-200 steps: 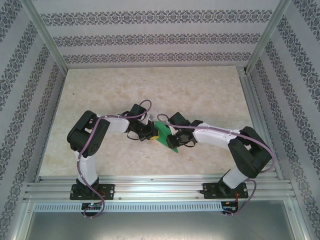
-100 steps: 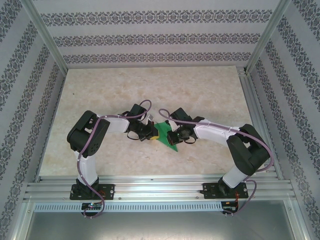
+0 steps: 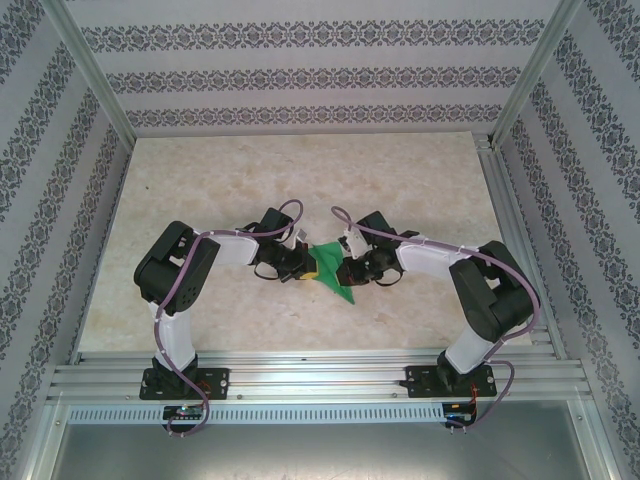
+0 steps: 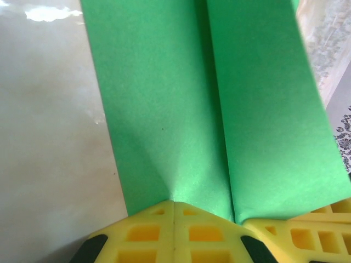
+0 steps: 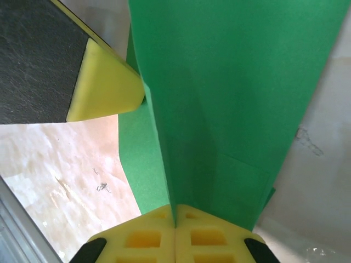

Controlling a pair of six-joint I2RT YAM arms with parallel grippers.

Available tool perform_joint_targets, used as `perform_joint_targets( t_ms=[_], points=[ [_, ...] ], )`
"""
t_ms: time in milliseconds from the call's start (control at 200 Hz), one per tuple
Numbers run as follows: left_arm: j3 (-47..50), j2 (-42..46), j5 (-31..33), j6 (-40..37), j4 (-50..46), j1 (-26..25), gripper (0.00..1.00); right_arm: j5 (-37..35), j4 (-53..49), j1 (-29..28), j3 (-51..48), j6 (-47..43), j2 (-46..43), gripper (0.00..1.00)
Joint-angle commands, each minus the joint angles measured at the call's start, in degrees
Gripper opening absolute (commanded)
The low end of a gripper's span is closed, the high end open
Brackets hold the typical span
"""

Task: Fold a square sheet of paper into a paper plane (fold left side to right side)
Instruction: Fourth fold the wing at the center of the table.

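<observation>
On the table (image 3: 400,180), left hand (image 3: 311,268) pinching folded green paper (image 3: 336,288), right hand (image 3: 343,272) pinching its other side

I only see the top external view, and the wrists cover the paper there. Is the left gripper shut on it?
Observer: Yes, the left gripper is shut on an edge of the green paper.
Operator: And the right one?
Observer: The right gripper is shut on a folded edge of the green paper.
Operator: Any fold line showing?
Observer: A straight fold line runs lengthwise, ending just beside the left gripper.
</observation>
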State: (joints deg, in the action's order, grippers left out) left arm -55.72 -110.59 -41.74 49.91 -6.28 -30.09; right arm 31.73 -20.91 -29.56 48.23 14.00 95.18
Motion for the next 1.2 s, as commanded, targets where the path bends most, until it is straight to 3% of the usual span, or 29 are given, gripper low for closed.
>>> perform_joint_targets(
  t_ms=[0, 275, 739, 994, 1199],
  points=[
    [1.92, -3.5, 9.16, -1.28, -3.34, 0.13, 0.02, 4.18, 2.45, 1.29, -0.77, -1.63, 0.78, 0.07],
    [1.41, -3.37, 10.11, -2.1, -4.66, 0.19, 0.03, 6.87, 2.72, 3.63, -1.38, -1.78, 2.92, 0.07],
    [-4.56, 6.41, 12.16, -9.09, -14.18, 1.23, 0.23, 8.69, 3.79, 5.34, -2.21, -1.54, 3.69, 0.07],
    [-7.49, 5.46, 8.71, -8.95, -10.03, 0.47, 0.13, 9.32, 4.23, 6.18, -2.28, -1.0, 4.27, 0.07],
    [-11.58, 2.68, 7.11, -8.5, -7.89, -2.05, 0.1, 9.41, 4.15, 6.27, -2.18, -1.0, 4.63, 0.07]
  ],
)
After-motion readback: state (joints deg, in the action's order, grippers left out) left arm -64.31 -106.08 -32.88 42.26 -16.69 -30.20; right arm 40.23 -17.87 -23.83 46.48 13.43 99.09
